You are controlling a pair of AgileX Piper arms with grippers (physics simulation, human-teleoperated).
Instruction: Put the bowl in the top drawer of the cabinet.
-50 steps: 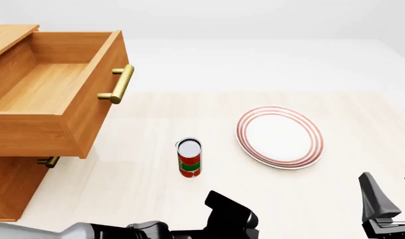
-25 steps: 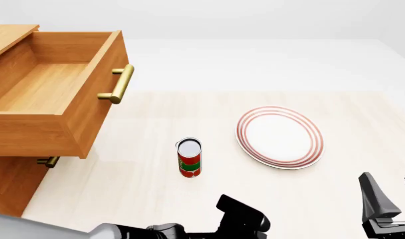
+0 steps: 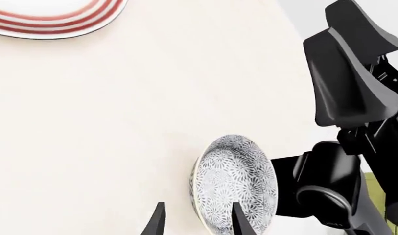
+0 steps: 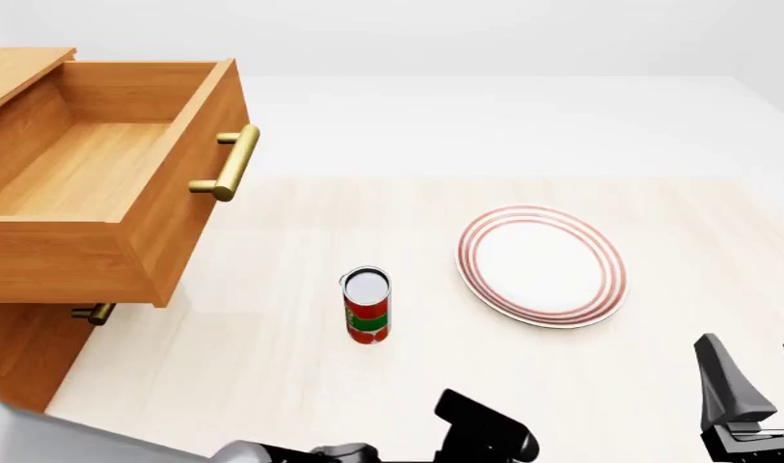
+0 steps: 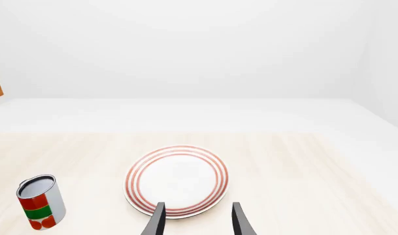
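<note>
The left gripper [image 3: 194, 223] reaches low across the near edge of the table [image 4: 495, 386], fingers parted and holding nothing, one fingertip against the rim of the bowl [image 3: 235, 183]. The bowl lies beside the right arm's base, out of the front view. The right gripper [image 5: 196, 220] hangs released, pointing at the plate [image 4: 542, 265]. One bowl, one plate, one can [image 4: 365, 305] left of the plate, one cabinet [image 4: 32, 347] with its top drawer [image 4: 102, 183] pulled out. Pale wood tabletop, white walls.

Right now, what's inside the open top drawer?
The top drawer of the cabinet shows only bare wood inside. Its near wall hides the closest strip of floor. The bowl is still on the table.
</note>
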